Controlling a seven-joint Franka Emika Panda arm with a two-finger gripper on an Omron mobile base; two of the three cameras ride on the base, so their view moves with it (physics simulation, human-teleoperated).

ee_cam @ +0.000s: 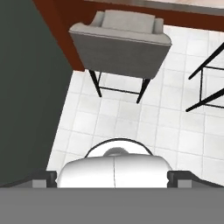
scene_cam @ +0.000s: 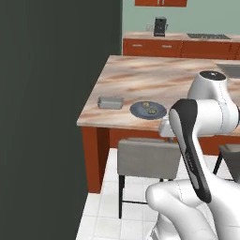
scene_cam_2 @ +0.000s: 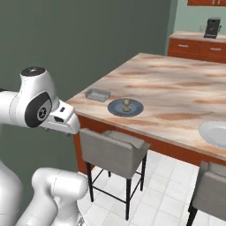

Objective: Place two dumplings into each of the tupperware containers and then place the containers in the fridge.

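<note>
The jaws (ee_cam: 112, 178) stood fully apart and held nothing, pointed down at the white tiled floor (ee_cam: 144, 127) beside a grey stool (ee_cam: 120, 43); the two dark finger tips (ee_cam: 43, 178) showed, at the bottom corners of the hand view. Open floor lay between the stool and the dark grey-green wall (scene_cam: 47, 117) on the left. On the marble-patterned table (scene_cam: 154, 79), near its front edge, a grey-blue plate (scene_cam: 147, 110) carried dumplings (scene_cam: 152, 111); how many could not be told. One tupperware container (scene_cam: 110, 102) sat just left of the plate, apart from it, near the table's left corner. A white plate (scene_cam_2: 215, 133) lay farther right by the front edge. A dark appliance (scene_cam: 160, 26) stood on the far counter (scene_cam: 154, 36); no writing was legible.
</note>
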